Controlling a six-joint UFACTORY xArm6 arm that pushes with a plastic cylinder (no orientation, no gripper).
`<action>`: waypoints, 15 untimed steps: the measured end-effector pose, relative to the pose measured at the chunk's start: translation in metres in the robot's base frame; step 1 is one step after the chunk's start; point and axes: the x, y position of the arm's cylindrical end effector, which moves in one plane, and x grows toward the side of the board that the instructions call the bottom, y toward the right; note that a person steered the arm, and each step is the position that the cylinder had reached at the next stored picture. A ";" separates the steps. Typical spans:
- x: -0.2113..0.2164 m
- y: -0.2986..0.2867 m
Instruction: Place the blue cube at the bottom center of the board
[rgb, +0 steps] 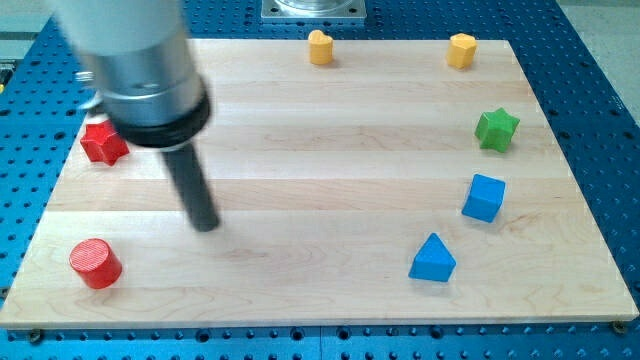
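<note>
**Blue cube to bottom centre: approach pending**

Landmark: blue cube (484, 196), at the right of the wooden tabletop (330, 130).
- Blue triangular block (432, 259): just below-left of cube.
- Green star block (496, 129): above cube.
- My tip (207, 224): far left of cube, touching nothing; the arm carries no gripper.

Handling: likely best to circle to the cube's upper-right, then push down-left, skirting the triangle.
</note>
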 end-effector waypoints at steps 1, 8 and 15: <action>-0.004 0.039; -0.056 0.307; -0.001 0.042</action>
